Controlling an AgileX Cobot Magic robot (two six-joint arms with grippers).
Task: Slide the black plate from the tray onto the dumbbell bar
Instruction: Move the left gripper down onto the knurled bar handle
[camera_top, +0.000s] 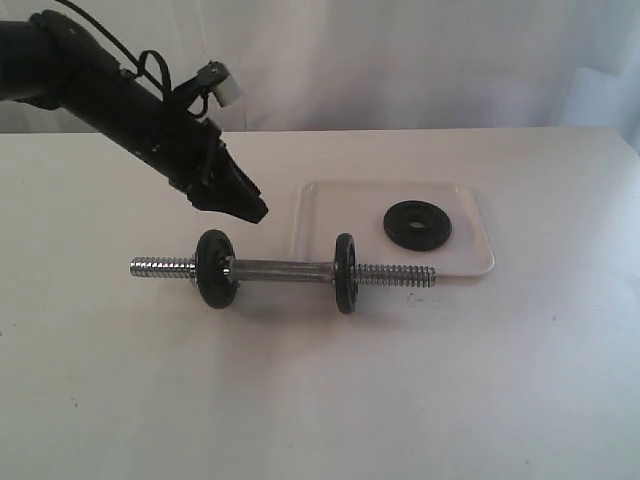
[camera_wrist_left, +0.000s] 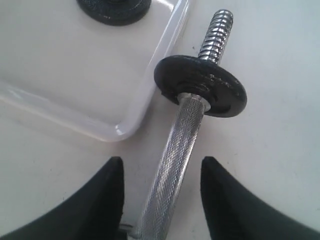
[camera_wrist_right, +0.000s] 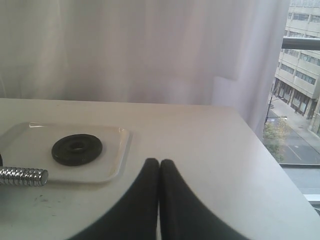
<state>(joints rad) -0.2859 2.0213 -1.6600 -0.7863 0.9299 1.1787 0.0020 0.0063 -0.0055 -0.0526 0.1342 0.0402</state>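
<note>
Exterior view: raised, looks down across table (camera_top: 300, 400) toward curtain (camera_top: 400, 60). Left wrist view: close over dumbbell bar (camera_wrist_left: 175, 150), facing tray (camera_wrist_left: 150, 85) corner. Right wrist view: low, facing curtain, window (camera_wrist_right: 300, 100). All share tray, black plate (camera_top: 417, 225).

Above the plate (camera_top: 418, 225) you have clear room; it lies alone in the low-rimmed tray (camera_top: 330, 205). The bar (camera_top: 285, 268) with its two upright discs (camera_top: 345, 273) lies just beside the tray's near edge and bars a low approach there. The left gripper (camera_top: 250, 208) hangs over the bar's left part.
</note>
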